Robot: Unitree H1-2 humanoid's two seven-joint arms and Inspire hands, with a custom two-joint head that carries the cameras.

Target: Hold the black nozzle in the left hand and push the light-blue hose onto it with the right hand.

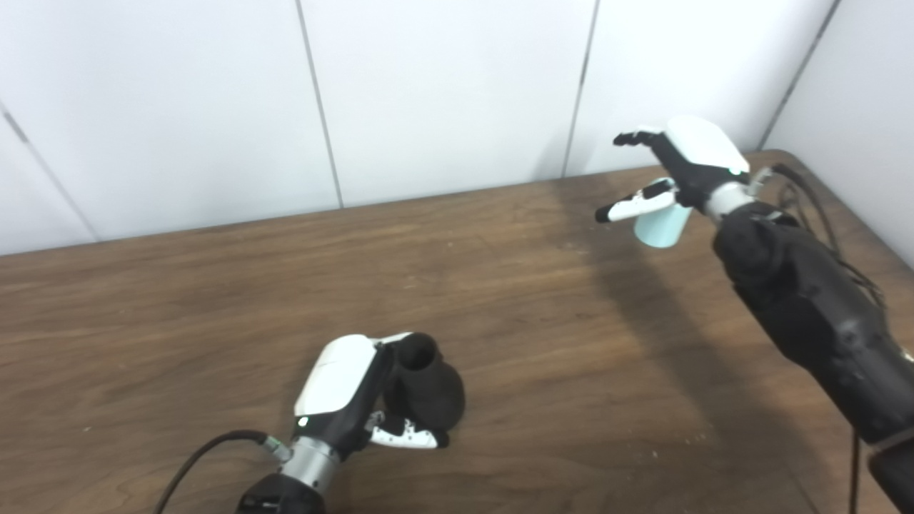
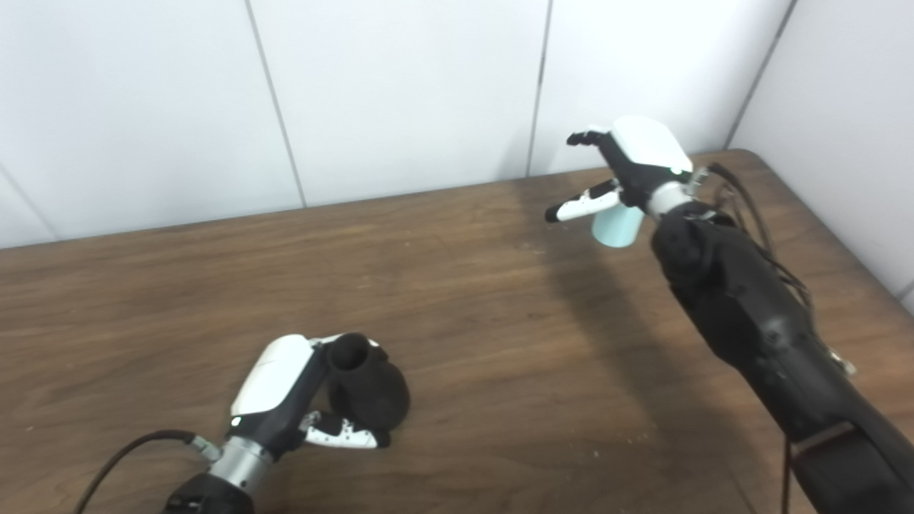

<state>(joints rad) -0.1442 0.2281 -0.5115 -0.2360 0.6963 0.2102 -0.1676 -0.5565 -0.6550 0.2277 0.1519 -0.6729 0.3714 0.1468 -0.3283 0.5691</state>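
Item 1, matt black flared nozzle [image 1: 427, 389]: near the front of the dark wood-grain worktop [image 1: 214, 300], standing with its narrow open neck upward; I have the left hand [image 1: 350, 400] wrapped round it, fingers behind and thumb across the base. I cannot tell whether it rests on the worktop or is raised just off it. Holding step: done, by my reading

Item 2, light-blue hose, a short tubular piece [image 1: 663, 225]: at the far right of the worktop, well apart from the nozzle. My right hand [image 1: 671, 175] is still moving, open, nearer the camera, thumb overlapping the hose in view, the other fingers spread above and forward. The hose is not yet gripped; from these views I cannot tell whether it is touched

Status: one half complete. Outstanding: make the right-hand grasp, carry the hose across to the nozzle, line its open end with the neck, push on. The two parts are not yet anywhere near mating
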